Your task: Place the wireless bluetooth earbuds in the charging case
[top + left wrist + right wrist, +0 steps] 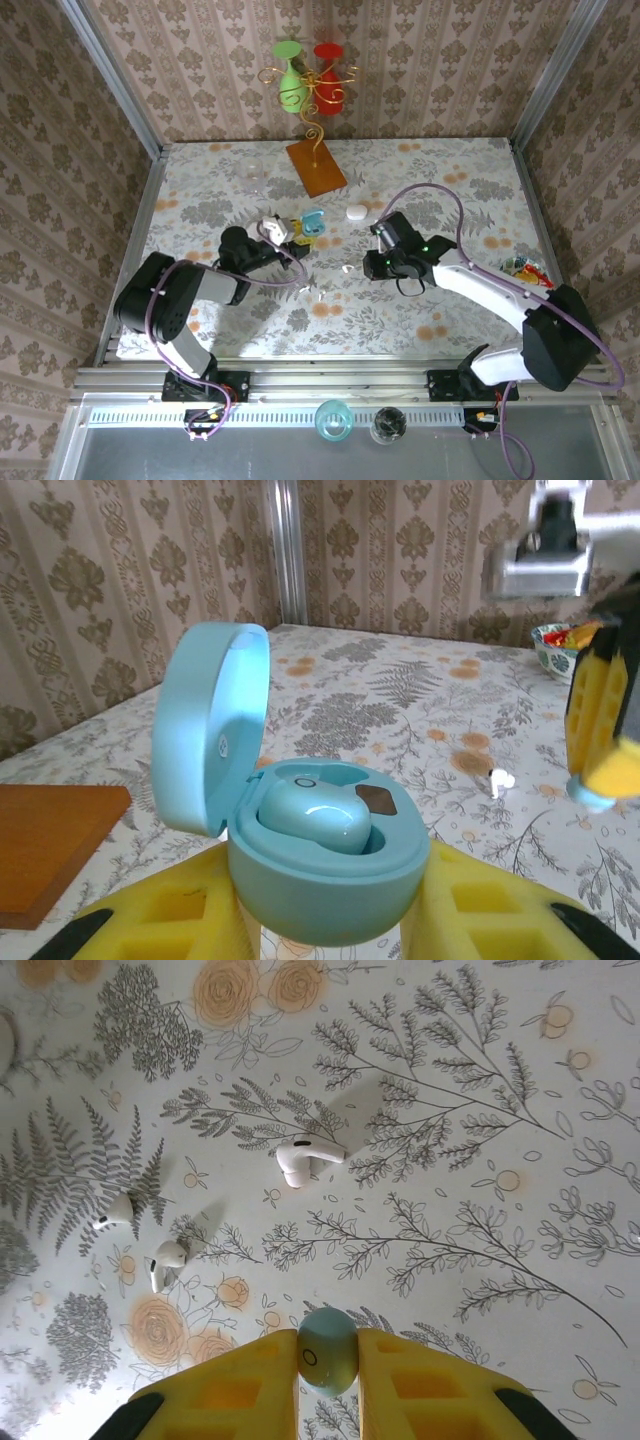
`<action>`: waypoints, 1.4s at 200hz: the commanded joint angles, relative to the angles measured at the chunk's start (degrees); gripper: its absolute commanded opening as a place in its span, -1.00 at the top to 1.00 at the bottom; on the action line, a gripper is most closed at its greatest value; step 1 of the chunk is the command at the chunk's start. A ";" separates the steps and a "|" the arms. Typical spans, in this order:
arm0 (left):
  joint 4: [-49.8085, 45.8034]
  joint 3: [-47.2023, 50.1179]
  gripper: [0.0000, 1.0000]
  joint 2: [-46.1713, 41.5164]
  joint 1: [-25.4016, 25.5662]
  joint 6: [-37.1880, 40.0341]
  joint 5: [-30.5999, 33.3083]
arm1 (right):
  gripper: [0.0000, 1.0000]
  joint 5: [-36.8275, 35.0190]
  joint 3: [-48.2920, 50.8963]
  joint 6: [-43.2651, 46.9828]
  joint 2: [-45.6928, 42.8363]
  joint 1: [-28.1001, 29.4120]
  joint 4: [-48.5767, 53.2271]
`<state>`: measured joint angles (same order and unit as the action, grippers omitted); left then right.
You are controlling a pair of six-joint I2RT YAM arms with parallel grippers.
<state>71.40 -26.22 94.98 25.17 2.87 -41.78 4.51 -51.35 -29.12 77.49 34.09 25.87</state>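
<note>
My left gripper (330,905) was closed around the lower half of the light-blue charging case (330,875), its yellow fingers (150,920) pressed to either side of the shell and holding it upright above the worktop (440,695). The lid (215,740) stood open, hinged back to the left in my left wrist view. One light-blue earbud, the seated earbud (312,815), already lay in the left well, and the flat top face beside the wells showed a dark patch. My right gripper (327,1360) was pinched nearly shut on the second light-blue earbud (327,1348), which sat right between the fingertips with its rounded end poking out towards the worktop. From the left wrist view that gripper hung off to the right of the case, clearly apart from it and not over the open well. In the top view it was to the right of the case and nearer the arm bases. Below my right gripper three white earbuds lay loose on the flowered worktop: one (305,1157) out ahead, and two (115,1210) (168,1255) close together off to the left. None of them touched the gripper. A small bowl (558,645) with coloured bits stood at the far right.
</note>
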 commanded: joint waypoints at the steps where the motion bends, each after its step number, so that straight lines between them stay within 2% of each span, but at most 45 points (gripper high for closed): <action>1: 1.03 -1.66 0.31 0.99 0.59 1.56 -1.54 | 0.58 4.64 1.81 -0.67 -1.98 -2.07 -1.74; 36: 1.03 -2.30 0.31 1.74 4.10 2.22 -2.57 | 0.58 9.18 3.25 -1.13 -2.95 -4.92 -3.56; 90: 1.11 -3.79 0.31 3.52 6.31 1.98 -3.06 | 0.60 16.72 4.77 -3.10 -6.12 -9.06 -7.72; 189: 1.47 -6.89 0.32 6.14 8.47 1.09 -5.91 | 0.62 27.96 3.15 -8.90 -6.42 -10.79 -16.73; 280: 1.55 -8.15 0.32 6.41 9.88 -0.01 -7.92 | 0.61 30.38 -3.77 -6.01 -1.13 -11.01 -16.04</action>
<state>71.22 -33.08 101.51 34.52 3.68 -47.66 32.97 -52.60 -36.53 75.11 23.40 10.24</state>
